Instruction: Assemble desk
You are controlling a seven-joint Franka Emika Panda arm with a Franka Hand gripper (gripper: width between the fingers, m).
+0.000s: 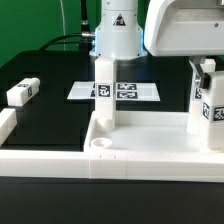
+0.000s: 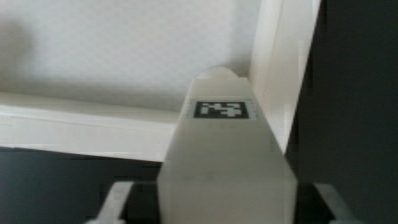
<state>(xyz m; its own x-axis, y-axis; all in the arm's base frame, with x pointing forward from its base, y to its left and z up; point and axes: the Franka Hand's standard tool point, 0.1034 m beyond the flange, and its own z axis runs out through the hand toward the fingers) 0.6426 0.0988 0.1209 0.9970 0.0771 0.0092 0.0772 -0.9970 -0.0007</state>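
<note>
Gripping this leg (image 2: 222, 150) upright, fingers (image 2: 121, 205) closed on its sides, to seat it in the tabletop (image 1: 60, 150) corner; two other legs (image 1: 105, 95) already stand socketed.

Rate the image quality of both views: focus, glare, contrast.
Exterior view: lighting is even, the white tabletop is nearly washed out against the black table, and edges are soft. Wrist view: the leg is so close that it blurs, but its tag is still readable.
</note>
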